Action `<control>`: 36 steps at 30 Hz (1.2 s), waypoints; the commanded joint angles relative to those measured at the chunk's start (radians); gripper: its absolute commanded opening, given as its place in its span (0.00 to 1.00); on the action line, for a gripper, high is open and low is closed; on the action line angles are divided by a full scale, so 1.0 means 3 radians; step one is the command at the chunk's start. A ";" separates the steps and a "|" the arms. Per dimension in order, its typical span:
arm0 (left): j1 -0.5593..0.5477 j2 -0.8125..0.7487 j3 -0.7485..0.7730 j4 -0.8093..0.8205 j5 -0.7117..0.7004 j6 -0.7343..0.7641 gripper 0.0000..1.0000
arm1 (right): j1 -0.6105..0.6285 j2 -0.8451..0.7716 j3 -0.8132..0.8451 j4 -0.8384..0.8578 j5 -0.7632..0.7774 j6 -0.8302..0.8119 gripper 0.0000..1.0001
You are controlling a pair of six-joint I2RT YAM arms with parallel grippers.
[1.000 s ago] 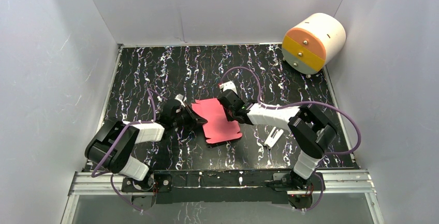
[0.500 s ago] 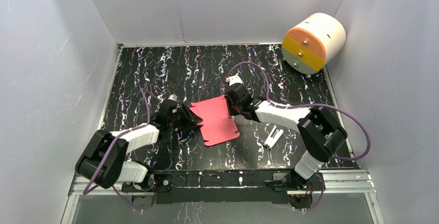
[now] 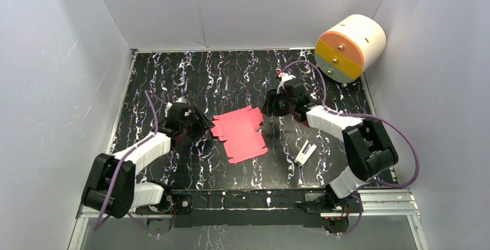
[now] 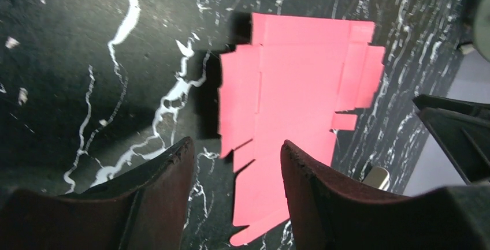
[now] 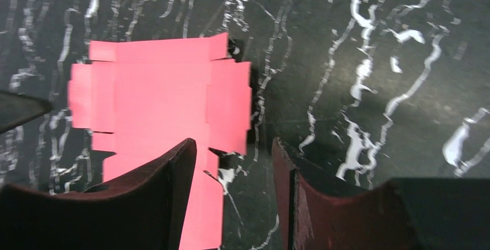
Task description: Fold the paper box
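Flat box [image 3: 240, 135], not yet folded and not held.
The left gripper [image 3: 200, 124] has its jaws apart, holding nothing; the box lies flat at the middle of the table [image 3: 231, 74]; the right gripper [image 3: 270, 107] is apart and empty too. Better to take each side flap near its crease. Wrist views show the creases; only the top view shows the whole clip [image 3: 304, 153].

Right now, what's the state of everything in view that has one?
paper box, flat unfolded cut-out, lying flat, not held
left jaws, open, empty, beside the box's left edge
right jaws, open, empty, by the box's far right corner
white clip, lying loose, right of the box
white-and-orange cylinder, on its side, far right corner, untouched
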 commanded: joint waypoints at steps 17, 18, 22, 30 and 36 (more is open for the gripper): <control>0.0129 0.0961 0.0430 0.0113 0.0530 0.0215 0.40 | -0.0165 0.0924 0.0216 0.0739 -0.1078 0.0310 0.54; 0.0131 0.0973 0.0456 0.0086 0.0535 0.0239 0.39 | -0.0163 0.0935 0.0223 0.0729 -0.1093 0.0310 0.51; 0.0129 0.0992 0.0562 -0.0030 0.0547 0.0316 0.32 | -0.0148 0.0923 0.0252 0.0689 -0.1155 0.0298 0.41; 0.0102 0.0986 0.0783 -0.0295 0.0526 0.0477 0.21 | 0.0057 0.0684 0.0415 0.0284 -0.0656 0.0107 0.35; 0.0010 0.1056 0.0964 -0.0498 0.0483 0.0585 0.19 | 0.0254 0.0623 0.0576 -0.0011 -0.0285 -0.0005 0.34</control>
